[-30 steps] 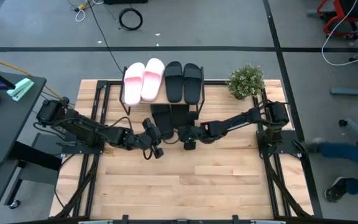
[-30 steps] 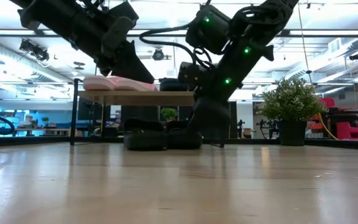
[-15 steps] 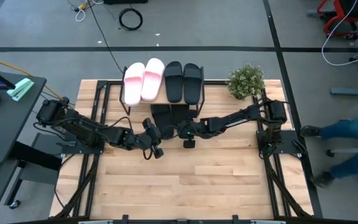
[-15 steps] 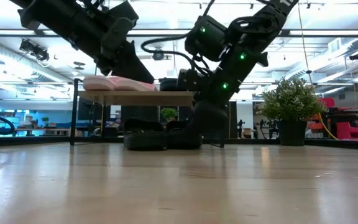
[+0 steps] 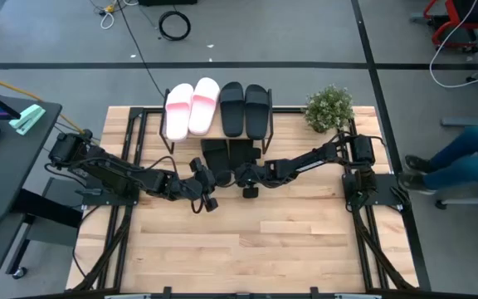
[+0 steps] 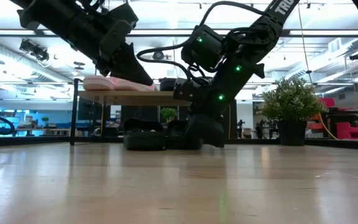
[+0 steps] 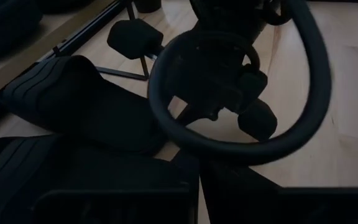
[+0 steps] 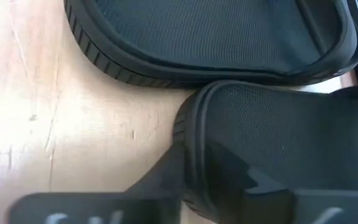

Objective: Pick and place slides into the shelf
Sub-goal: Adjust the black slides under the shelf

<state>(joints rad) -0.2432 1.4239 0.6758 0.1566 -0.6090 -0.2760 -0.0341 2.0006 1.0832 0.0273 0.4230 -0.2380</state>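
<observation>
The shelf (image 5: pixel 264 133) stands at the table's far middle. On its top board lie two pink slides (image 5: pixel 191 108) and two black slides (image 5: pixel 245 108). Two more black slides (image 5: pixel 226 152) lie side by side on the table under it, soles down. My right gripper (image 5: pixel 241 175) is low at the near end of the right one (image 8: pixel 278 130) and shut on it. My left gripper (image 5: pixel 213 177) hangs shut above the table just left of it (image 6: pixel 146 79), with nothing in it. My right gripper pinches the rounded end rim (image 8: pixel 191 143) of the black slide between its two fingers. One finger (image 8: pixel 163 180) lies against the sole's outer side and the other (image 8: pixel 250 186) on the footbed. The fingers slant down from the table's right. The slide rests flat on the table.
A potted plant (image 5: pixel 329 108) stands at the table's far right corner. The shelf's thin black legs (image 6: pixel 74 115) flank the two slides on the table. The other black slide (image 8: pixel 210 37) lies close beside the held one. A person's legs (image 5: pixel 463 158) show off the table's right edge.
My right gripper has gone down and toward the table's left edge, onto the near end of the black slide under the shelf. The slides have stayed where they were. The person beside the table's right edge has shifted.
</observation>
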